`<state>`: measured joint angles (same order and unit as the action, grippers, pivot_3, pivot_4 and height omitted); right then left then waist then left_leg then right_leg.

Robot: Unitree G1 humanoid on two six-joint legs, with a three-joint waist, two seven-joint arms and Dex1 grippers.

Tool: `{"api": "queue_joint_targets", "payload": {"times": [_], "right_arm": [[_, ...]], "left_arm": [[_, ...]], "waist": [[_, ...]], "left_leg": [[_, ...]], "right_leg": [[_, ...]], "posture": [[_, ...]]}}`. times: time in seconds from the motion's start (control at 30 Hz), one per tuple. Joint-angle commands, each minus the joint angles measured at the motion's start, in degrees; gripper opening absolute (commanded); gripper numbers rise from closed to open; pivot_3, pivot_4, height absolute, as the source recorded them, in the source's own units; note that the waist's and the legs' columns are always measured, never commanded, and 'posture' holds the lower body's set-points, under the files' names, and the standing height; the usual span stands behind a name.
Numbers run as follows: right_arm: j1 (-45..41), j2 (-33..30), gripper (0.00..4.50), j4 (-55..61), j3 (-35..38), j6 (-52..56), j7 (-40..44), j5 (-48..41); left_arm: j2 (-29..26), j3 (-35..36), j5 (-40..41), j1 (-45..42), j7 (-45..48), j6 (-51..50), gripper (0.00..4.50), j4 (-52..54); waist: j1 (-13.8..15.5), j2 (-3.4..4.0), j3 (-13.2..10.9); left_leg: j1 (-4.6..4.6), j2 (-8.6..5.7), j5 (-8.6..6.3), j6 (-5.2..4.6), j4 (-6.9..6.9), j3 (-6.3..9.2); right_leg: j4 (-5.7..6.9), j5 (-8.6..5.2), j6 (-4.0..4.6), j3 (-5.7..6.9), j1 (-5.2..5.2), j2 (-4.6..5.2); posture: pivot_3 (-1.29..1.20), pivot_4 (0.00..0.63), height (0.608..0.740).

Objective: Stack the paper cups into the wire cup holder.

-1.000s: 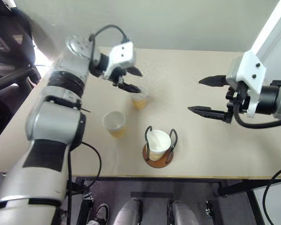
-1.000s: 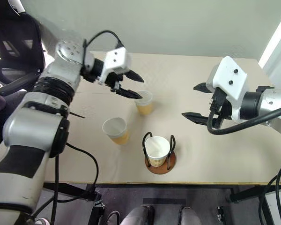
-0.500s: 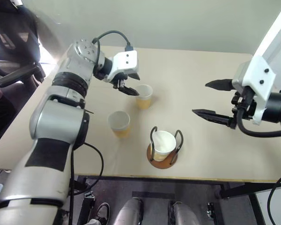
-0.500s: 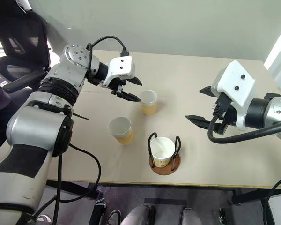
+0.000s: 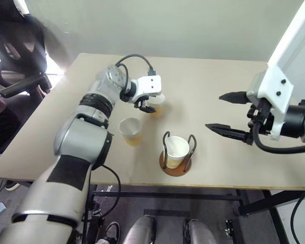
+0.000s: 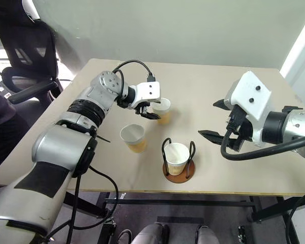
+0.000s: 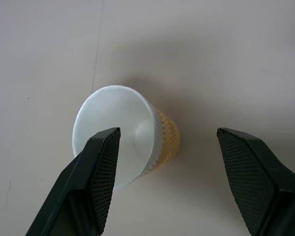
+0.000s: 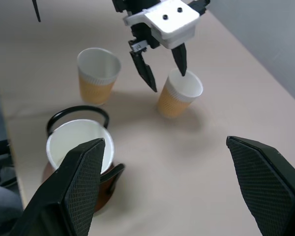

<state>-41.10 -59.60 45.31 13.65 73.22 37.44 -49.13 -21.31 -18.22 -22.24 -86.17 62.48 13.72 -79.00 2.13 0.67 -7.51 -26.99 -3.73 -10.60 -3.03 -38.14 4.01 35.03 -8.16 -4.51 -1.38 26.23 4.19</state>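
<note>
Three paper cups, white inside and yellow-orange below, stand on the beige table. The far cup [image 7: 123,135] stands upright under my open left gripper [image 6: 155,108], whose black fingers [image 8: 147,78] straddle its rim from just above without gripping it. A second cup [image 6: 134,138] stands nearer, to the left of the wire cup holder [image 6: 179,175]. The third cup [image 6: 176,155] sits inside the holder, between its two dark wire loops on the brown disc base. My right gripper [image 6: 207,118] hangs open and empty in the air to the right of the holder.
The table's front edge [image 5: 193,189] runs just below the holder. A black office chair [image 6: 25,56] stands off the table's far left corner. A white upright post [image 5: 295,35] rises at the far right.
My left gripper has come down and forward onto the far cup, still open. The right gripper has stayed where it was. The camera's view has hardly shifted.
</note>
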Motion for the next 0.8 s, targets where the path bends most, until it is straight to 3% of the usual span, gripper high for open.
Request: {"api": "queue_joint_targets", "payload": {"times": [0.03, 0.63, 0.8], "right_arm": [[-1.28, -1.15, 4.06, 1.02, 3.01, 1.51, -1.89, -2.71], [-4.63, -2.81, 4.06, 0.44, 4.06, 7.55, -10.55, -16.49], [-4.69, -4.2, 4.09, -0.13, 4.07, 7.3, -13.6, -20.12]], "left_arm": [[0.36, 0.79, -0.8, -0.28, -2.93, -0.4, 3.37, 0.27], [6.29, -1.86, -7.34, 3.97, -16.49, -3.5, 3.37, -0.62], [6.71, -3.25, -9.83, 3.7, -20.4, -2.26, 1.74, -0.71]], "waist": [[-0.04, -0.01, 0.01], [-0.14, 0.0, 0.01], [-0.15, 0.0, 0.01]], "left_leg": [[-0.01, -0.02, 0.01, -0.01, -0.02, 0.07], [-0.02, -0.48, 0.11, -0.23, -0.05, -0.07], [-0.02, -0.49, 0.38, -0.69, -0.03, -0.13]], "right_leg": [[-0.01, -0.04, -0.25, -0.1, 0.0, 0.07], [-0.04, 0.2, -0.65, -0.33, -0.04, 0.39], [-0.06, 0.17, -0.89, -0.31, -0.04, 0.44]], "posture": [[0.0, 0.15, 0.74], [0.0, 0.15, 0.74], [0.0, 0.15, 0.74]]}}
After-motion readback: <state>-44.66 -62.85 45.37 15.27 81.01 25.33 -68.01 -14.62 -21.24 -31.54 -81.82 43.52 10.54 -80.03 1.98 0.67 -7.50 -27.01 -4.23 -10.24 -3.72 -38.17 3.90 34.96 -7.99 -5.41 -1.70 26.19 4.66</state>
